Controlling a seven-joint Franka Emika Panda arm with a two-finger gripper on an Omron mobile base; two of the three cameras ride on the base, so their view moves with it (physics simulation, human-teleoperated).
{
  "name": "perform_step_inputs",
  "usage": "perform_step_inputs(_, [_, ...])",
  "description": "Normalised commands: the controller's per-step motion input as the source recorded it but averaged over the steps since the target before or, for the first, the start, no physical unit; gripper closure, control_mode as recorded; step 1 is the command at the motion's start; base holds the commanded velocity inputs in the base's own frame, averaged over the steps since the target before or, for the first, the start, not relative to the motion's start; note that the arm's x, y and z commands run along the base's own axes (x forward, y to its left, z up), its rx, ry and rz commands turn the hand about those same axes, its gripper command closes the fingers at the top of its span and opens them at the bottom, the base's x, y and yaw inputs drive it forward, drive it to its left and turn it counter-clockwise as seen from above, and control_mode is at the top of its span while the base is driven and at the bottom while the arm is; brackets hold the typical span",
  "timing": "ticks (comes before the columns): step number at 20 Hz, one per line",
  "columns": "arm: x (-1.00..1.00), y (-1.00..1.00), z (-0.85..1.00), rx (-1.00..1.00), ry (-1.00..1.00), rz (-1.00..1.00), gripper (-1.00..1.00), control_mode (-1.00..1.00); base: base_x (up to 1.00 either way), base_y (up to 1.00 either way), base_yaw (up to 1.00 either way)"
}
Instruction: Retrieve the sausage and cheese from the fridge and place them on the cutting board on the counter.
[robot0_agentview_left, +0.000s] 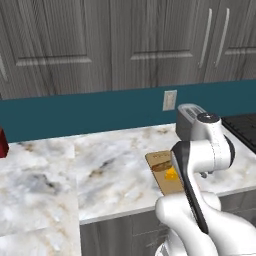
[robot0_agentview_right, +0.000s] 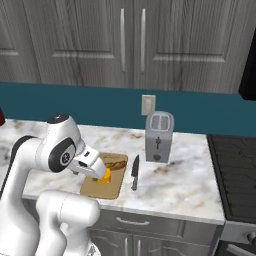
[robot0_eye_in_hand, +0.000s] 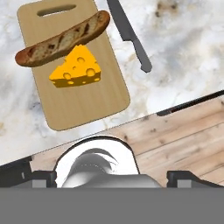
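jaws spread with nothing between, cheese (robot0_eye_in_hand: 76, 68) and sausage (robot0_eye_in_hand: 61, 39) on cutting board (robot0_eye_in_hand: 83, 103) beyond

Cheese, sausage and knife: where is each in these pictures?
Cheese (robot0_eye_in_hand: 76, 68), hand view, middle of the wedge's holed face.
Sausage (robot0_eye_in_hand: 61, 39), hand view, middle of its length.
Knife (robot0_eye_in_hand: 131, 39), hand view, near where blade meets handle.

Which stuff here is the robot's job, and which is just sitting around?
Job:
sausage, lying on the board
cheese, on the board beside it
board
counter

Just sitting around:
knife, on the counter by the board
toaster
outlet
stove
red thing at the edge
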Motion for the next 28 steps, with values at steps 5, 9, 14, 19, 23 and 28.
perform_step_inputs(5, [0.0,0.0,0.0,0.0,0.0,0.0,-1.0,1.0,-0.57,-0.37,-0.02])
perform_step_inputs(9, [0.0,0.0,0.0,0.0,0.0,0.0,-1.0,1.0,-0.18,-0.5,-0.28])
perform_step_inputs(14, [0.0,0.0,0.0,0.0,0.0,0.0,-1.0,1.0,0.05,-0.42,-0.59])
perform_step_inputs(19, [0.0,0.0,0.0,0.0,0.0,0.0,-1.0,1.0,0.06,-0.31,-0.68])
perform_step_inputs(23, [0.0,0.0,0.0,0.0,0.0,0.0,-1.0,1.0,0.06,-0.32,-0.66])
perform_step_inputs(28, [0.0,0.0,0.0,0.0,0.0,0.0,-1.0,1.0,0.12,-0.41,-0.55])
